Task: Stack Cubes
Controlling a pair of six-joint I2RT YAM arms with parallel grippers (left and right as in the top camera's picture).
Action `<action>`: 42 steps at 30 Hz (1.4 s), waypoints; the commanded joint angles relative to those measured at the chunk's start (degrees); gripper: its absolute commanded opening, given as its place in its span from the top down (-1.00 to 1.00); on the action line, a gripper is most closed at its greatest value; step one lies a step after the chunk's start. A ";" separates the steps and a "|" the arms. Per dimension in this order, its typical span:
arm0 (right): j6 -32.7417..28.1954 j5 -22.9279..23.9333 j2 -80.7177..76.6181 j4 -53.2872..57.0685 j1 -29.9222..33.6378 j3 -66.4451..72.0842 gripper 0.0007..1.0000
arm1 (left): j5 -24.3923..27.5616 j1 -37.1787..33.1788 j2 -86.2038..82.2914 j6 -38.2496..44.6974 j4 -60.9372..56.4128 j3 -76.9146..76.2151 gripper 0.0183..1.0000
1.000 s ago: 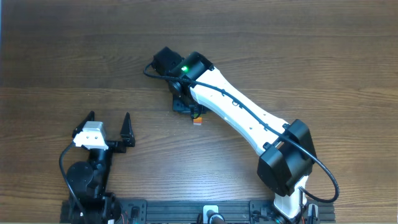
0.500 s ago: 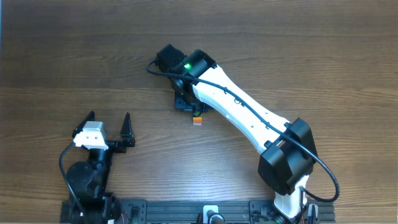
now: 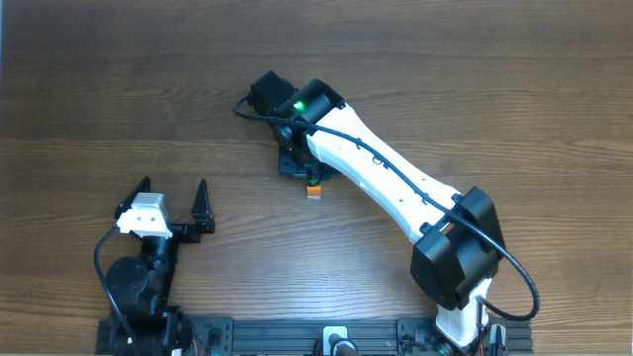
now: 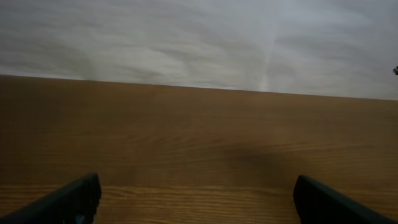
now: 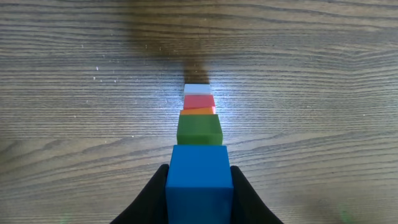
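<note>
In the right wrist view, several cubes form one column on the wooden table (image 5: 74, 74): a white cube (image 5: 198, 89) farthest down, then a red cube (image 5: 199, 101), an orange cube (image 5: 199, 112) and a green cube (image 5: 199, 130). A blue cube (image 5: 199, 180) sits at the top, and my right gripper (image 5: 199, 174) is shut on it, one finger against each side. From above, the right gripper (image 3: 297, 161) hangs near mid-table, with the stack's orange and red edge (image 3: 314, 192) peeking out beside the arm. My left gripper (image 3: 174, 201) stands open near the front left, holding nothing.
Bare wooden table (image 3: 495, 89) lies on all sides of the stack. The white right arm (image 3: 386, 188) stretches diagonally from its base at the front right to the centre. The left wrist view shows the table's far edge (image 4: 186, 87) and a grey wall beyond.
The right gripper shifted slightly up and to the right in the top view between one second and half a second ago, then stayed still. The left arm has not moved.
</note>
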State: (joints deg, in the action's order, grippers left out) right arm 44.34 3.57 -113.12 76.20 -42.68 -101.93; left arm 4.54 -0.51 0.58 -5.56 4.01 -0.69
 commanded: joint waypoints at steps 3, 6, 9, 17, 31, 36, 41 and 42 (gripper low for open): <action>-0.26 -0.07 -0.55 -0.48 0.48 0.50 0.86 | 0.37 -0.39 -0.42 0.85 0.00 0.35 -1.00; -0.31 -0.09 -1.31 -0.66 0.55 0.50 0.86 | 0.37 -0.39 -0.42 0.83 0.02 0.35 -1.00; -0.50 -0.09 -1.73 -0.72 0.59 0.48 0.86 | 0.37 -0.39 -0.42 0.83 0.00 0.35 -1.00; -0.70 -0.09 -2.01 -0.94 0.70 0.48 0.86 | 0.37 -0.39 -0.42 0.83 0.00 0.35 -1.00; -0.70 -0.13 -2.34 -0.55 0.70 0.55 0.84 | 0.37 -0.39 -0.42 0.83 0.00 0.35 -1.00; -0.68 -0.61 -2.34 -0.57 0.70 1.20 0.83 | 0.37 -0.39 -0.42 0.83 0.02 0.35 -1.00; -0.68 -0.79 -2.34 -0.59 0.70 2.10 0.76 | 0.37 -0.39 -0.42 0.85 0.00 0.35 -1.00; -0.70 -0.76 -2.34 -0.59 0.70 2.16 0.72 | 0.37 -0.39 -0.42 0.83 0.00 0.35 -1.00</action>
State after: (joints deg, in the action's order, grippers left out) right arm 43.68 3.07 -114.72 75.57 -42.41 -101.01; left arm 4.54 -0.51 0.58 -5.56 4.03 -0.69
